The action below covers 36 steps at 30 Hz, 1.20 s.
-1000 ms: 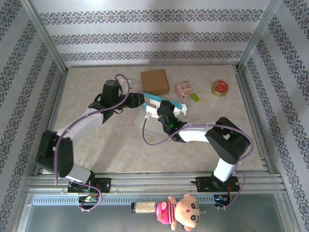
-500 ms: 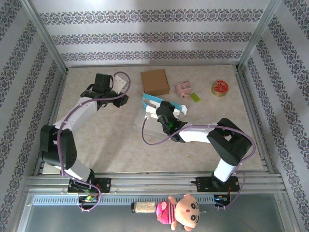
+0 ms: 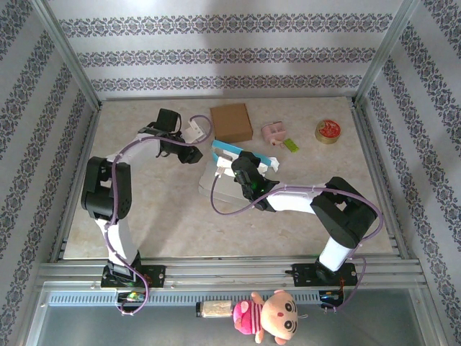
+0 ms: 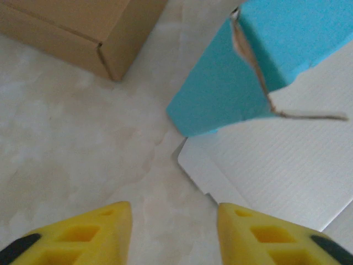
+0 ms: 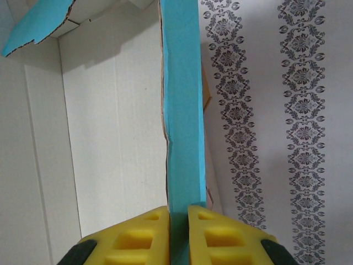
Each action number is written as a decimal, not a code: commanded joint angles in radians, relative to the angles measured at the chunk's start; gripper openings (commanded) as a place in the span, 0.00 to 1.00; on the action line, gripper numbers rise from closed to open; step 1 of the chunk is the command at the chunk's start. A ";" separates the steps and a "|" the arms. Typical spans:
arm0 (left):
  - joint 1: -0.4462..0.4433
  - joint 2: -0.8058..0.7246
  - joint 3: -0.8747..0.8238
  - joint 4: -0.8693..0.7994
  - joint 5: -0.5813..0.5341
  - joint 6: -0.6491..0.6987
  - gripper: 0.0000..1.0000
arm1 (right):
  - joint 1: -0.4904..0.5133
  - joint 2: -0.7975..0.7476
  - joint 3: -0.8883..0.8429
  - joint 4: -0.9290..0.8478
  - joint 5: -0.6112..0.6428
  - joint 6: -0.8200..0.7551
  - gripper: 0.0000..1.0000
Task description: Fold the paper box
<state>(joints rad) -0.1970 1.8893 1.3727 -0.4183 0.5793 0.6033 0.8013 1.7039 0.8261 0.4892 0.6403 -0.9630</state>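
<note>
So you've two boxes: right gripper [image 5: 177, 212] pinches paper box [image 5: 110, 138] wall; left gripper [image 4: 175, 212] open, brown box [image 4: 71, 27] ahead-left.

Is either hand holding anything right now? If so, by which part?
The right hand is shut on the paper box, pinching the edge of its upright blue flap. The left hand is open and holds nothing.

**Cut off and covered**

Left wrist view: brown carton [image 4: 71, 33] runs off the top, paper box [image 4: 259, 72] off top and right, my left gripper [image 4: 174, 234] clipped at the bottom. From above, the right gripper [image 3: 241, 167] covers part of the box; green bit [image 3: 289, 145] too small for me to name.
</note>
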 commanded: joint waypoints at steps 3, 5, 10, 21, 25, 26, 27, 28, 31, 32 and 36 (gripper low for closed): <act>-0.014 0.060 0.082 0.036 0.149 0.037 0.48 | 0.017 0.021 -0.003 -0.134 -0.061 0.054 0.15; -0.021 0.084 0.101 0.045 0.170 0.030 0.48 | 0.018 0.020 -0.001 -0.137 -0.060 0.057 0.15; -0.056 0.146 0.163 0.007 0.174 0.042 0.39 | 0.019 0.017 0.002 -0.142 -0.056 0.046 0.15; -0.075 0.156 0.104 0.196 0.159 -0.101 0.28 | 0.018 0.019 0.017 -0.150 -0.067 0.046 0.15; -0.084 0.157 0.089 0.257 0.117 -0.135 0.20 | 0.019 0.020 0.024 -0.154 -0.070 0.046 0.15; -0.086 0.159 0.085 0.276 0.110 -0.145 0.19 | 0.019 0.020 0.026 -0.156 -0.070 0.046 0.15; -0.086 0.159 0.079 0.295 0.104 -0.157 0.18 | 0.021 0.019 0.026 -0.158 -0.071 0.046 0.15; -0.086 0.157 0.073 0.314 0.101 -0.168 0.16 | 0.020 0.018 0.027 -0.158 -0.070 0.044 0.15; -0.089 0.156 0.054 0.377 0.095 -0.200 0.11 | 0.019 0.014 0.027 -0.160 -0.069 0.044 0.15; -0.089 0.157 0.047 0.401 0.089 -0.214 0.10 | 0.020 0.013 0.027 -0.162 -0.070 0.043 0.15; -0.098 0.163 0.041 0.454 0.071 -0.276 0.07 | 0.018 0.010 0.032 -0.170 -0.079 0.054 0.15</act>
<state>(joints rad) -0.2756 2.0422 1.4166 -0.0753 0.6411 0.4046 0.8032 1.7042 0.8558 0.4286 0.6220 -0.9375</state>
